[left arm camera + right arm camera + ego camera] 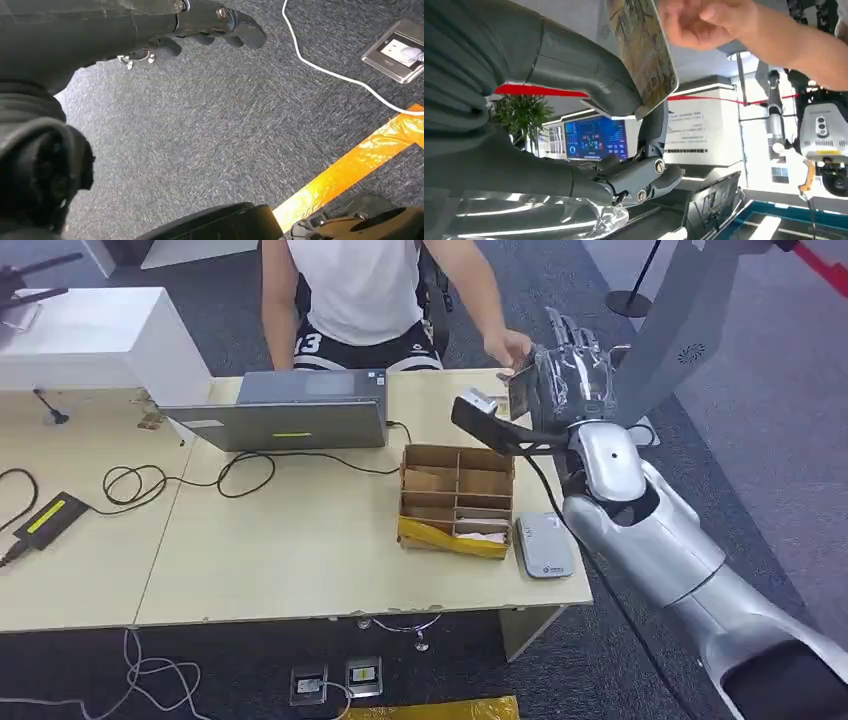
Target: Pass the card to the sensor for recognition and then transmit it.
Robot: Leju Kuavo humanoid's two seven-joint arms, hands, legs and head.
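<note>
My right hand (pixel 572 368) is raised past the table's far right corner. It holds the card (pixel 520 390) upright. In the right wrist view the thumb (pixel 589 82) presses the patterned card (pixel 644 47) against the fingers. A person's hand (pixel 508 346) reaches to the card's far edge, and its fingers (pixel 696 22) are at that edge. The white sensor pad (pixel 543 545) lies flat on the table near the right edge, below my forearm. My left hand (pixel 200 25) hangs over the carpet, with its fingers loosely extended and nothing in them.
A compartmented cardboard box (pixel 456 500) stands left of the sensor. A laptop (pixel 290 410) and cables (pixel 150 480) lie on the table (pixel 300 560), and the person sits behind it. A small white part of my wrist camera's mount is near the card. Floor sockets (pixel 397 50) and orange tape (pixel 360 165) mark the carpet.
</note>
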